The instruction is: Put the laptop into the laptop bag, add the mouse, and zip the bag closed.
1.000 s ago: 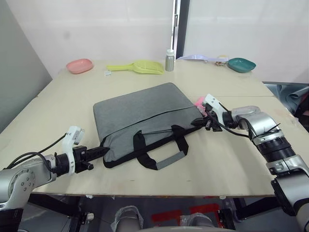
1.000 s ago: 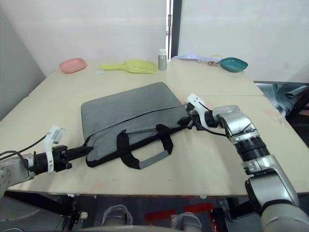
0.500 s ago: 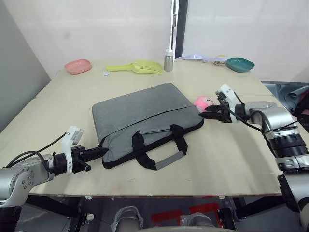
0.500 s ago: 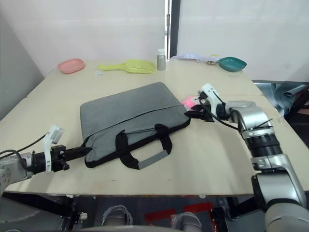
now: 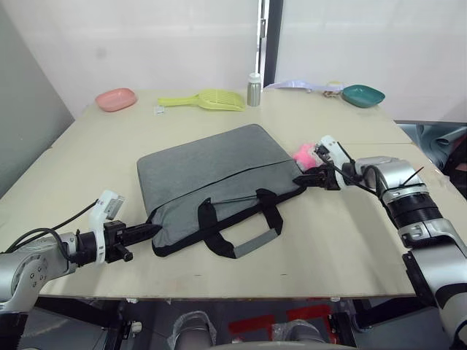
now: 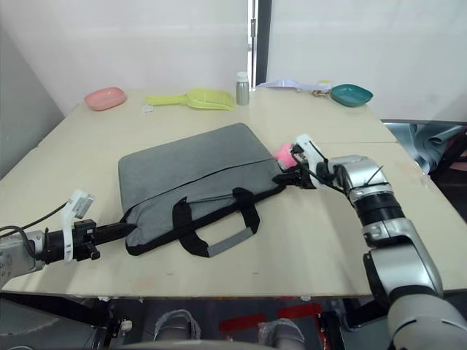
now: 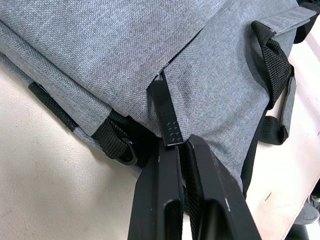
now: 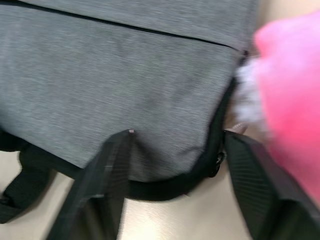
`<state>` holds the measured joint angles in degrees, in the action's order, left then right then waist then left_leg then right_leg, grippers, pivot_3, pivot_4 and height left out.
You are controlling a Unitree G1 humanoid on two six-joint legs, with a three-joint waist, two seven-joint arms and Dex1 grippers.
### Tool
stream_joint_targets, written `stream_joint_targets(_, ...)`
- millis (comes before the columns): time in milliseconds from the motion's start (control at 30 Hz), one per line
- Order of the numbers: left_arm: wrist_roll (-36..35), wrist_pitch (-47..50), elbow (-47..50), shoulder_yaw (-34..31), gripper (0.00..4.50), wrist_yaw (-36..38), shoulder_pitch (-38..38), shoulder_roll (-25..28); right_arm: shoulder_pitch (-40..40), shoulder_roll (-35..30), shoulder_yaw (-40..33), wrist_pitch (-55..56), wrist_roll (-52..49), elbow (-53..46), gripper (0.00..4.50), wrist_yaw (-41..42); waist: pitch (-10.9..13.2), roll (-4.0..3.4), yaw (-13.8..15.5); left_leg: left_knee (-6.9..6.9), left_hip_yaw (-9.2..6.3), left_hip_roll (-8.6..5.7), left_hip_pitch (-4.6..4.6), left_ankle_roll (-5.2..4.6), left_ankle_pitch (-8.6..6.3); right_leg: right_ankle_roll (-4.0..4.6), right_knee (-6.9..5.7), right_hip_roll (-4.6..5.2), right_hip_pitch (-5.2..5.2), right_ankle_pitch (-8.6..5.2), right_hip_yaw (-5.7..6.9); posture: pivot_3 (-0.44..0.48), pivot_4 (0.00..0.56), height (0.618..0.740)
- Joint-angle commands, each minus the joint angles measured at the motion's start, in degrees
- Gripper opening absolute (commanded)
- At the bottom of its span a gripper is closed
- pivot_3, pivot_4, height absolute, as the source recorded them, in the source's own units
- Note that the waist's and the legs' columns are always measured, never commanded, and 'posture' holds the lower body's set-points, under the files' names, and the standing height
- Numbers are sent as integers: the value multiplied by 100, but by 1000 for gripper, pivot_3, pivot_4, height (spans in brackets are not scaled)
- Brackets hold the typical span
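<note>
Grey laptop bag (image 5: 219,186) on beige table (image 5: 343,240), white walls.

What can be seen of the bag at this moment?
The bag is grey woven fabric with black trim, black webbing handles and a grey grip, lying flat and skewed on the table. A dark zip line crosses its top face. The left gripper is shut on its black zip pull; the open right gripper meets its opposite corner, beside a pink toy.

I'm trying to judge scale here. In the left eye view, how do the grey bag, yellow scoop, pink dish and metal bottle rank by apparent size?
1. Grey bag, by far.
2. Yellow scoop.
3. Pink dish.
4. Metal bottle.
The last three sit farther from the camera, so they look smaller than they are.
</note>
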<state>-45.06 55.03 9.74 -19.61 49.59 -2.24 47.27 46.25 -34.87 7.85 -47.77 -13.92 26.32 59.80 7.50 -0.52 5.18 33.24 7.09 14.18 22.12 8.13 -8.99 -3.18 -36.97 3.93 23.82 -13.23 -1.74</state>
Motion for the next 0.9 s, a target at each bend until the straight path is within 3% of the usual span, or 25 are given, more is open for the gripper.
stream_joint_targets(33,139,-70,-110,21,0,35,16,99,58,101,43,76,-30,-178,1375,69,0,0,-1,0,0,0,0,0,0,0,0,0,0,0,0,0,150,740)
stream_joint_targets(167,219,-222,-198,87,0,230,128,199,-86,44,37,82,-87,-419,39,179,0,0,1,-1,0,1,0,0,0,0,0,0,0,0,0,0,150,740)
stream_joint_targets(400,784,-1130,-605,582,0,1310,360,724,-1105,-316,-62,-484,-423,-2390,39,132,3,4,28,-12,0,1,5,-1,0,-2,19,-3,1,0,2,0,150,740)
stream_joint_targets(467,1003,-1403,-934,847,0,1718,665,912,-1818,-441,-116,-831,-745,-3586,39,91,3,6,78,-24,0,1,5,0,1,-2,30,-4,0,0,2,0,150,740)
stream_joint_targets(600,1453,-1783,-1635,1363,0,2344,1321,1121,-2727,-369,-356,-1442,-1311,-5025,39,-183,2,5,77,-42,2,4,-4,0,12,-7,46,-8,-6,-1,3,0,150,740)
stream_joint_targets(733,2107,-2324,-2512,1929,0,2847,1984,1147,-3195,-81,-614,-2039,-1737,-5912,39,-653,1,4,26,-43,8,4,-14,34,10,-8,42,-7,-8,0,-6,0,150,740)
stream_joint_targets(900,2877,-3144,-3744,2365,0,3114,2684,926,-3377,20,-881,-2464,-2027,-6323,39,-982,-11,-15,32,-43,9,3,-28,48,15,-9,26,-7,-11,0,-10,0,150,740)
